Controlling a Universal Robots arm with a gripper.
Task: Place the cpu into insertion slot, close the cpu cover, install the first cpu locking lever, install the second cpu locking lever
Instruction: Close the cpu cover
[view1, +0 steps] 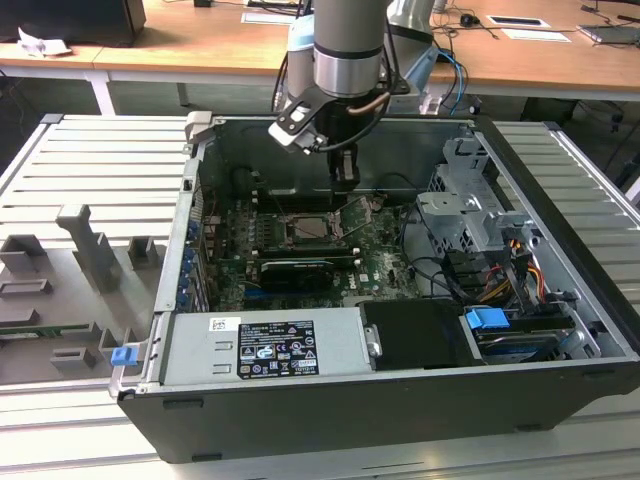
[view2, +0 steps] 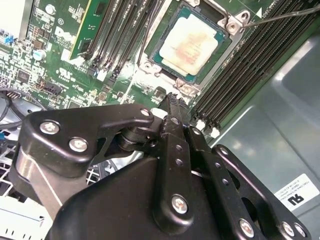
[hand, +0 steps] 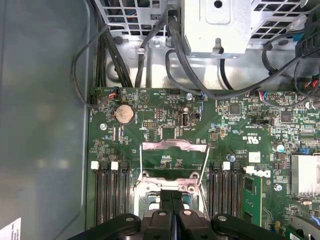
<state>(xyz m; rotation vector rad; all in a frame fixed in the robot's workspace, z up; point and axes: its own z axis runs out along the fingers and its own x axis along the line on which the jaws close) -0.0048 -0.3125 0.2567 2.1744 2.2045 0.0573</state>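
Note:
The cpu (view2: 192, 42), a square chip with a silvery-beige face, lies flat in the insertion slot (view2: 227, 55) on the green motherboard. In the exterior view the cpu (view1: 315, 228) sits mid-board inside the open computer case. The cpu cover (hand: 173, 146) stands raised on its hinge, off the chip; in the exterior view the cover (view1: 357, 212) tilts up on the socket's right side. A thin wire locking lever (view2: 282, 16) sticks up beside the socket. My gripper (view1: 346, 178) hangs just above the socket, its black fingers (hand: 162, 202) pressed together, holding nothing.
Long black memory slots (view2: 125, 30) flank the socket on both sides. A grey drive cage (view1: 470, 205) and bundled cables (hand: 150, 45) stand close by. The case's metal wall (view2: 280, 125) runs along one side. A grey power supply (view1: 265, 345) fills the case's front.

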